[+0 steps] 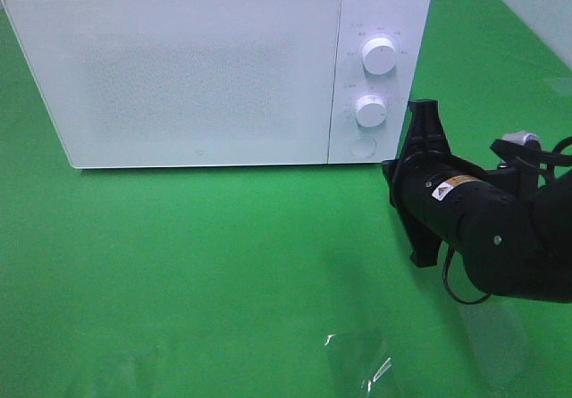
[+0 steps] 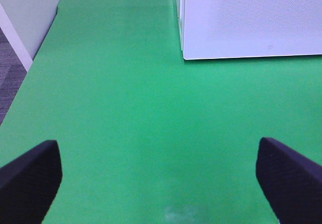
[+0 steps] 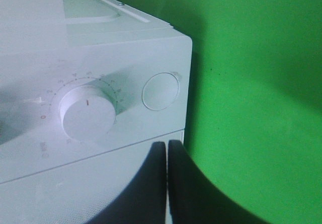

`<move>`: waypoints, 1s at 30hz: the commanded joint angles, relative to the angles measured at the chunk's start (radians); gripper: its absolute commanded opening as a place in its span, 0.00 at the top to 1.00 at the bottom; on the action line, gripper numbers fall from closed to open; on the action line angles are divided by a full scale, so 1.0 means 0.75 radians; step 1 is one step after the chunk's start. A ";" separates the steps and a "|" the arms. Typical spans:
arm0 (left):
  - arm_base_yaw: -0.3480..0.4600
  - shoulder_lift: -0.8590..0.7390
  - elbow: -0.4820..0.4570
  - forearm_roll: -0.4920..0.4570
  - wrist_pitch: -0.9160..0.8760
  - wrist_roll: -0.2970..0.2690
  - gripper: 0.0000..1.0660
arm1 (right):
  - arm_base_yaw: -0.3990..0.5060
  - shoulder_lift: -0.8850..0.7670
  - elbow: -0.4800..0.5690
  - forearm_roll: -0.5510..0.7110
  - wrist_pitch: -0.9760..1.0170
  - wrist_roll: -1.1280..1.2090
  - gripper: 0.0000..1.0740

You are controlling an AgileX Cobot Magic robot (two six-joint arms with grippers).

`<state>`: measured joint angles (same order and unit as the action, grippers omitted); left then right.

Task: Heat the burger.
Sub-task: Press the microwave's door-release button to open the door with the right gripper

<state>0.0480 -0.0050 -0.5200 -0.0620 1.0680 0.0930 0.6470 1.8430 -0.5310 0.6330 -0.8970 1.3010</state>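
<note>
No burger shows in any view. The white microwave (image 1: pixel 179 67) stands at the back of the green table with its door closed. My right gripper (image 1: pixel 391 179) is shut and empty. It sits just in front of the microwave's lower right corner, close to the round door button (image 1: pixel 362 147). In the right wrist view the touching fingertips (image 3: pixel 167 151) are near the seam below the lower knob (image 3: pixel 86 113) and the button (image 3: pixel 160 90). My left gripper (image 2: pixel 160 156) is open and empty over bare green table, with the microwave's corner (image 2: pixel 251 17) ahead of it.
The control panel has an upper knob (image 1: pixel 379 56) and a lower knob (image 1: pixel 370 110). A clear, shiny film patch (image 1: pixel 357 367) lies on the green cloth near the front edge. The table's left edge and grey floor (image 2: pixel 12 78) show in the left wrist view.
</note>
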 commanded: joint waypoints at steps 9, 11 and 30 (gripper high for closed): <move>0.005 -0.023 0.004 0.001 0.004 0.000 0.08 | -0.088 0.121 -0.141 -0.105 0.019 0.085 1.00; 0.005 -0.023 0.004 0.001 0.004 0.000 0.08 | -0.088 0.140 -0.161 -0.099 0.020 0.088 1.00; 0.005 -0.023 0.004 0.001 0.004 0.000 0.08 | -0.151 0.313 -0.372 -0.115 0.056 0.128 1.00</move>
<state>0.0480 -0.0050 -0.5200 -0.0620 1.0680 0.0930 0.5370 2.0750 -0.8000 0.5610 -0.8630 1.3910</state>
